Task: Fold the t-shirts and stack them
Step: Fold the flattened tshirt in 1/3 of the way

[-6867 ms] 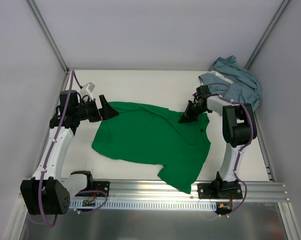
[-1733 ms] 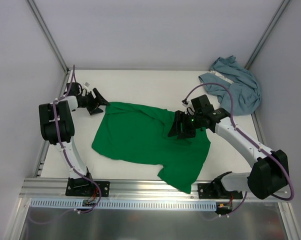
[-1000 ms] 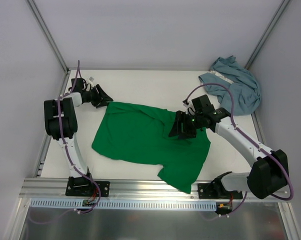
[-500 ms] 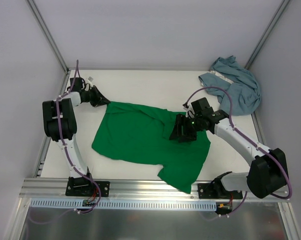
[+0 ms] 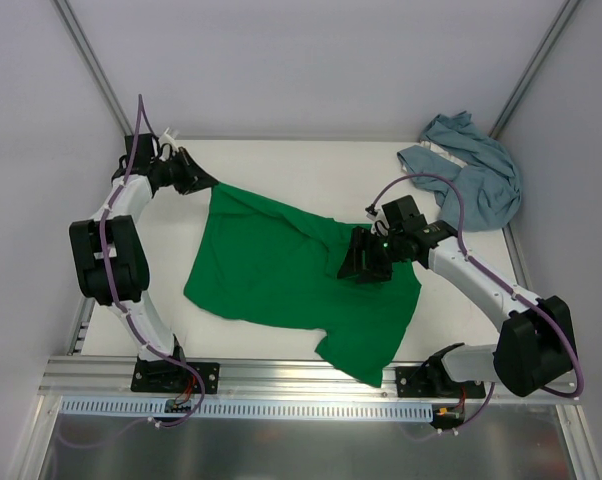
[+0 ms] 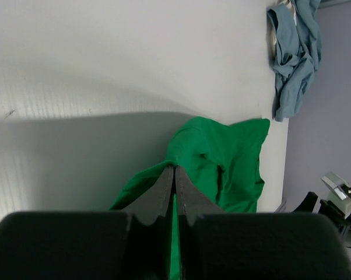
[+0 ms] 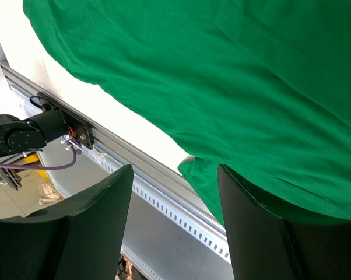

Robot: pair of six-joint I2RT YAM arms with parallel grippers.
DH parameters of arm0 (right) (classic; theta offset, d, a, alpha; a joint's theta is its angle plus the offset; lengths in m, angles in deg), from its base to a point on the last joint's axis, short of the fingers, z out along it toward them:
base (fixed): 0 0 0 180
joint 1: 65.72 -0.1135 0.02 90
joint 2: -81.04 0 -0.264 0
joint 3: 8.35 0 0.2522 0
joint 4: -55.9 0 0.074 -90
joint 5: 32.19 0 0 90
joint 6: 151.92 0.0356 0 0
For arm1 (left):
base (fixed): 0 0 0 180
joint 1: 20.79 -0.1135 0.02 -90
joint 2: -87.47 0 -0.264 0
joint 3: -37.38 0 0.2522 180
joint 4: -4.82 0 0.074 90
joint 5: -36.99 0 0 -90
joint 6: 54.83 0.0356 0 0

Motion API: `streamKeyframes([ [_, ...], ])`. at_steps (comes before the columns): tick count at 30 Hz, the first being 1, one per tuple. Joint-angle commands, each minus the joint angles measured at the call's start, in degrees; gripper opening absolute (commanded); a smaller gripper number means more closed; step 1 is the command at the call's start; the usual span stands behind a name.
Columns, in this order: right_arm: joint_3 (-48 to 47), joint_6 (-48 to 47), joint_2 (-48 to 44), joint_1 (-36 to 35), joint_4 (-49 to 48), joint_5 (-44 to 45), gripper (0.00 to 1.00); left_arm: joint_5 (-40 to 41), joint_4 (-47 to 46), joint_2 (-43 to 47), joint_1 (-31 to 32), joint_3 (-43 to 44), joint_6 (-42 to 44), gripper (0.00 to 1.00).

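The bright green t-shirt [image 5: 281, 275] lies spread on the middle of the white table [image 5: 311, 165], still creased. My left gripper [image 5: 207, 184] is at the back left, shut on the shirt's far left corner, which is drawn out into a point. In the left wrist view the fingers [image 6: 164, 186] are pressed together with green cloth [image 6: 222, 157] pinched between them. My right gripper [image 5: 359, 268] hovers open over the shirt's right part; its wrist view shows the green cloth [image 7: 222, 76] past the spread fingers [image 7: 254, 227]. The blue-grey t-shirt [image 5: 471, 170] lies crumpled in the back right corner.
An aluminium rail [image 5: 311, 375] with both arm bases runs along the near edge. White walls and slanted frame posts [image 5: 101, 75] close in the table on three sides. The blue-grey t-shirt [image 6: 295, 46] also shows in the left wrist view.
My left gripper has shut on the green shirt's far left corner and pulled it toward the back left. The right gripper has opened and risen over the shirt, now still.
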Motion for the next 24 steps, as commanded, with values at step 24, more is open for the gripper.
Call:
streamKeyframes([
  [24, 2.34, 0.82, -2.73, 0.35, -0.52, -0.47, 0.64, 3.08, 6.30, 2.79, 1.21, -1.88, 6.05, 0.37],
])
